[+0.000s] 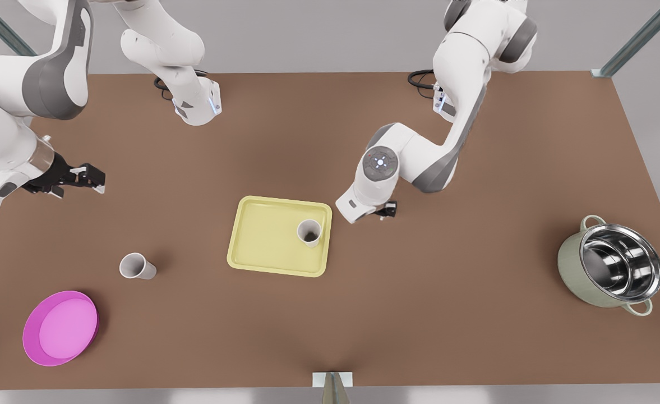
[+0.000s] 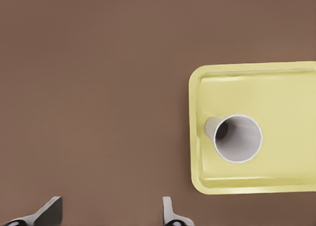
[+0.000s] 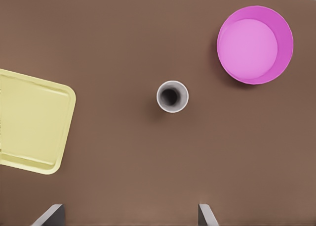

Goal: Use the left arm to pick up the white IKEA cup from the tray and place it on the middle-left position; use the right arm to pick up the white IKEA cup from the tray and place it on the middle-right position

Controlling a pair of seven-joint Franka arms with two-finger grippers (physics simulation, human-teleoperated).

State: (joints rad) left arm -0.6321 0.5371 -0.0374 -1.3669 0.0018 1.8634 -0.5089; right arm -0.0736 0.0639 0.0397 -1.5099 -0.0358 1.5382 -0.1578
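One white cup (image 1: 309,232) (image 2: 237,138) stands upright in the pale yellow tray (image 1: 268,235) (image 2: 276,92), near the tray's edge on the front view's right. My left gripper (image 1: 387,211) (image 2: 108,213) hovers open just beyond that edge, apart from the cup. A second white cup (image 1: 136,266) (image 3: 172,96) stands upright on the bare brown table at the front view's left, between the tray (image 3: 29,122) and the pink plate. My right gripper (image 1: 91,178) (image 3: 128,216) hangs open well above and behind this cup, holding nothing.
A round pink plate (image 1: 60,328) (image 3: 255,44) lies near the front corner on the front view's left. A steel-lined pot with handles (image 1: 610,268) stands at the far right of the front view. Plain brown table top surrounds the tray.
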